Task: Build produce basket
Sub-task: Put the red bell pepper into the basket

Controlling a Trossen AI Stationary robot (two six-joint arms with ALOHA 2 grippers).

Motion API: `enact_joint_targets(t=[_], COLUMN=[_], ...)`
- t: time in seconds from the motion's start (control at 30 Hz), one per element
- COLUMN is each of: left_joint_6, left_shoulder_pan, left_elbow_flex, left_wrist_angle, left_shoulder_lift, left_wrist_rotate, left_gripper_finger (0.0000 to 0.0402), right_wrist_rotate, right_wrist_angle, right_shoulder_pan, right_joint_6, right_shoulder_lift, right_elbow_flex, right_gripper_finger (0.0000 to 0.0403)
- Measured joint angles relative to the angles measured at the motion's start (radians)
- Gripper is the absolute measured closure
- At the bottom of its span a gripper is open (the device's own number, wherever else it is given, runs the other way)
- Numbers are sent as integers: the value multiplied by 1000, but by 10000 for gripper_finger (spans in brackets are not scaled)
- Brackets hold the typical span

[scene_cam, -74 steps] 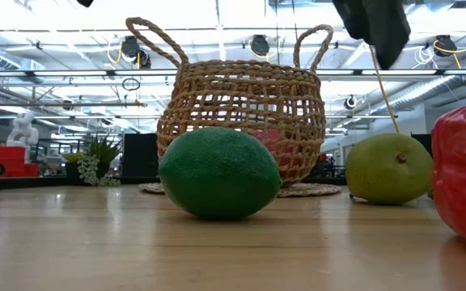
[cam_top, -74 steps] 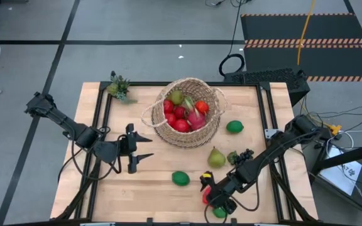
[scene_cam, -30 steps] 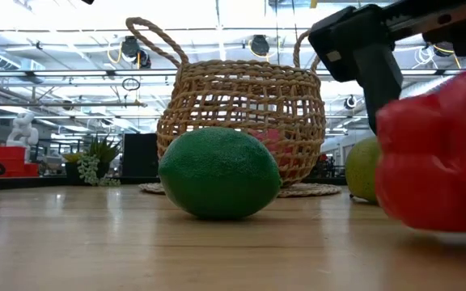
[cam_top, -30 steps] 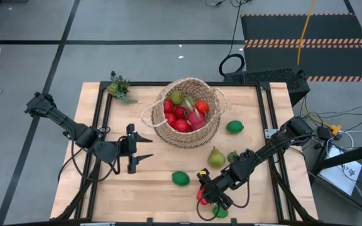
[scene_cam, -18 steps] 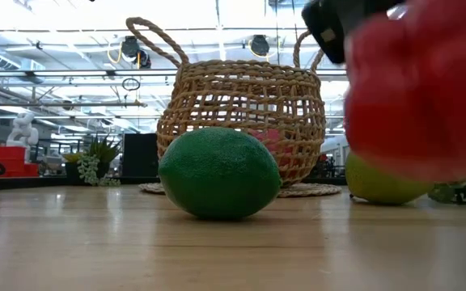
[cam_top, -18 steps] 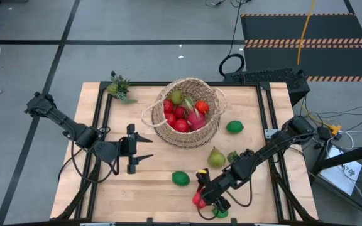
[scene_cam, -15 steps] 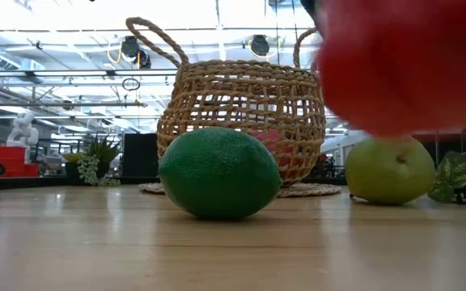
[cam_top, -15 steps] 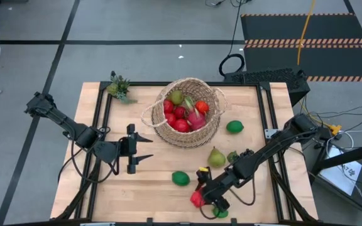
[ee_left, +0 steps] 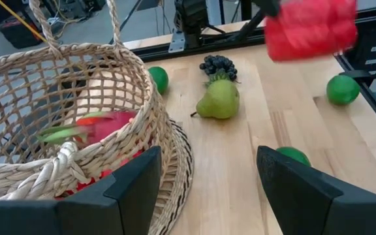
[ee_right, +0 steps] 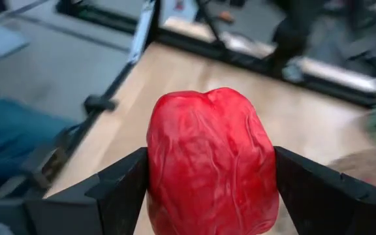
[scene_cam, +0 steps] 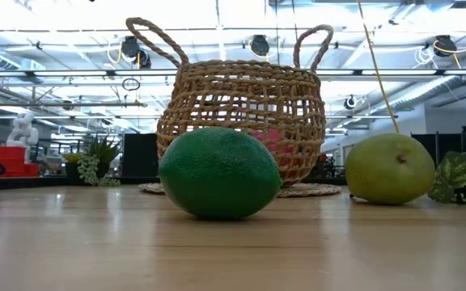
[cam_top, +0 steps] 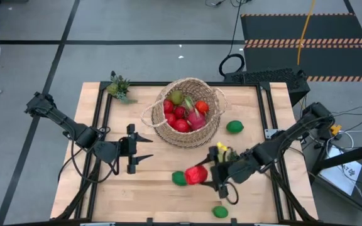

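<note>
The woven basket (cam_top: 187, 112) stands at the table's far middle with red fruit, a dragonfruit and a green piece inside. My right gripper (cam_top: 205, 174) is shut on a red pepper (cam_top: 196, 174), in the air over the table's near middle, above a lime (cam_top: 178, 178). A pear (ee_left: 219, 101) and dark grapes (ee_left: 218, 65) lie on the table near the basket, with two more limes (cam_top: 234, 127) (cam_top: 219, 212) farther out. My left gripper (cam_top: 144, 148) waits open and empty to the basket's left. My right gripper pinches the red pepper between its two fingers (ee_right: 119, 189), one on each of two opposite sides (ee_right: 158, 163). The fingers come from the table's right, slanting slightly down. The pepper is lifted clear of the table and fills the gap between the fingers.
A small green spiky plant (cam_top: 119, 86) stands at the far left corner. Black rails (cam_top: 103, 113) run along the table's edges. Bare wood lies at the near left (cam_top: 105, 194). The low view shows the lime (scene_cam: 219, 172) and pear (scene_cam: 389, 168) before the basket (scene_cam: 241, 113).
My right gripper has risen from the table's near edge with the red pepper, lifting it clear, and has carried it toward the far edge and slightly left, toward the basket. Its wrist has tipped up but still slants down. The pepper has left the low view.
</note>
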State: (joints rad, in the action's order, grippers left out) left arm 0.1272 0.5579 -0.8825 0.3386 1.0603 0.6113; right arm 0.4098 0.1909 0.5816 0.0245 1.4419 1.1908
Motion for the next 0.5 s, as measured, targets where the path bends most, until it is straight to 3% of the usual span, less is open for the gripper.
enact_joint_targets(t=[0.27, 0.5], left_joint_6=[1, 1], left_shoulder_pan=[0, 0], left_elbow_flex=[0, 0], left_wrist_angle=[0, 0], left_shoulder_lift=[0, 0], left_wrist_rotate=[0, 0], left_gripper_finger=[151, 151], right_wrist_rotate=[244, 367], right_wrist_angle=[0, 0], right_shoulder_pan=[-1, -19], right_joint_6=[-67, -119], right_shoulder_lift=[-102, -163], right_elbow_flex=[0, 0], right_gripper_finger=[101, 101])
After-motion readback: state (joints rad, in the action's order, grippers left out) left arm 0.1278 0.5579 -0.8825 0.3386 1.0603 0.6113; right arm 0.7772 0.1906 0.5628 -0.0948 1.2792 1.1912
